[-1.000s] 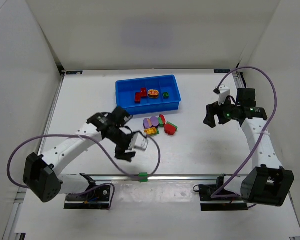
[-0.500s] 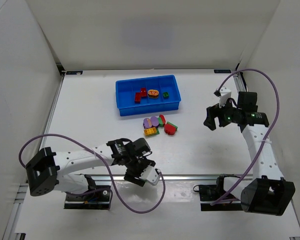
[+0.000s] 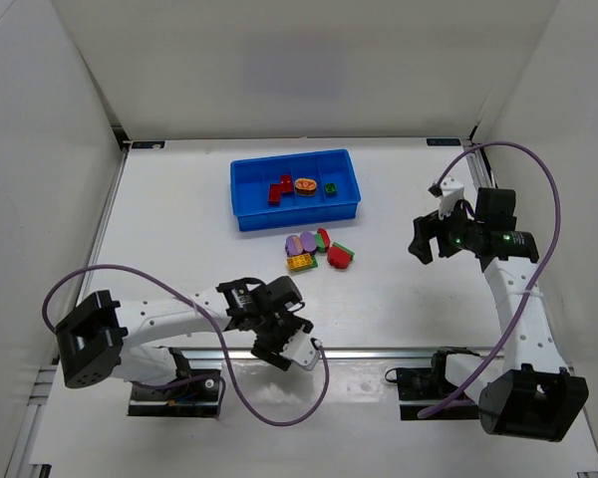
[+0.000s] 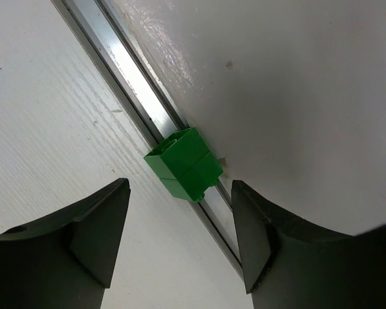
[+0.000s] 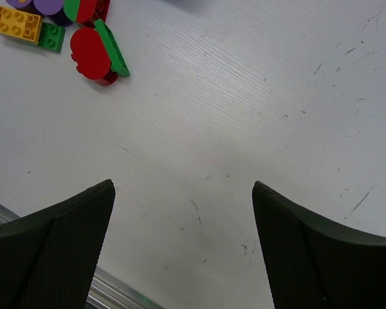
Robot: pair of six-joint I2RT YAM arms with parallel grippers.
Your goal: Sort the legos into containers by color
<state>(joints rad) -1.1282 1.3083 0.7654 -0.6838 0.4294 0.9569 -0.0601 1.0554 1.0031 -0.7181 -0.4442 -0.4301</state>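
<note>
Lying on the metal rail [image 4: 132, 77] at the table's [image 3: 179, 219] near edge, a glossy green lego [image 4: 183, 164] is flanked, untouched, by the parted left gripper [image 4: 180, 225]. The right gripper [image 5: 183, 212] is spread wide, empty. From above, that lego is hidden beneath the left gripper.

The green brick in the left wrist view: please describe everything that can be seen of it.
The green brick is bright, glossy plastic, blocky, with a seam across it as if two pieces were joined. It lies on the metal rail near the arms' bases, turned askew to it. The left gripper hangs over it, one open jaw on either side, neither touching it.
</note>
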